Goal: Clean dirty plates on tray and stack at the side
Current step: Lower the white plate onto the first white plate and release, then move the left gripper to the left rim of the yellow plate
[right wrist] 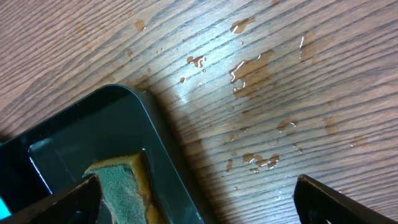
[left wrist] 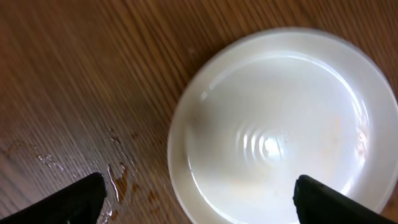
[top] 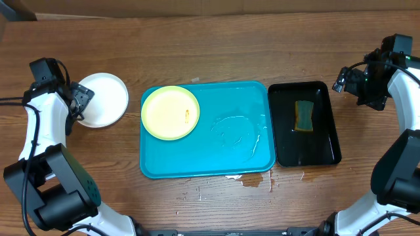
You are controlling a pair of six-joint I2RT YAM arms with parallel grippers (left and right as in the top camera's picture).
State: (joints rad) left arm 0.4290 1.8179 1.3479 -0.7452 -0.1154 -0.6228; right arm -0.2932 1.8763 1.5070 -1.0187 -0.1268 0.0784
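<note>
Table (top: 197, 39): tray (top: 243, 160) holds yellow-green plate (top: 167, 113); black tray (top: 308, 149), sponge (top: 304, 116).

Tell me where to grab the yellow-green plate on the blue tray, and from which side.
Probably its rim, on the edge facing the tray's middle. The yellow-green plate lies flat in the blue tray, crowded against the tray's left and far walls, so only that side and the near side have bare floor beside it. Come down from above with the jaws tilted to pinch the rim.

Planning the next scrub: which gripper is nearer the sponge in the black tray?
Right. The right gripper sits outside the black tray holding the sponge; the left gripper is across the table at the white plate.
</note>
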